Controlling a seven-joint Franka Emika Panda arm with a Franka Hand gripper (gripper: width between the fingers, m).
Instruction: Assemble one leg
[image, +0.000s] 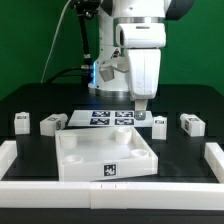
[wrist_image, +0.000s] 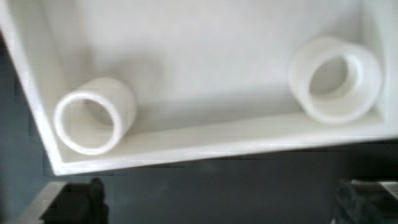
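The large white square tabletop lies at the middle of the table, hollow side up. Several small white legs with square tags stand behind it: two at the exterior view's left and two at its right. My gripper hangs above the tabletop's far right part, near the closest right leg, touching nothing. In the wrist view the gripper is open and empty, with dark fingers at the frame's edges. The tabletop's inside shows two round corner sockets. No leg shows there.
The marker board lies flat behind the tabletop. White rails border the black table at the front, at the left and at the right. The arm's base and cables stand at the back.
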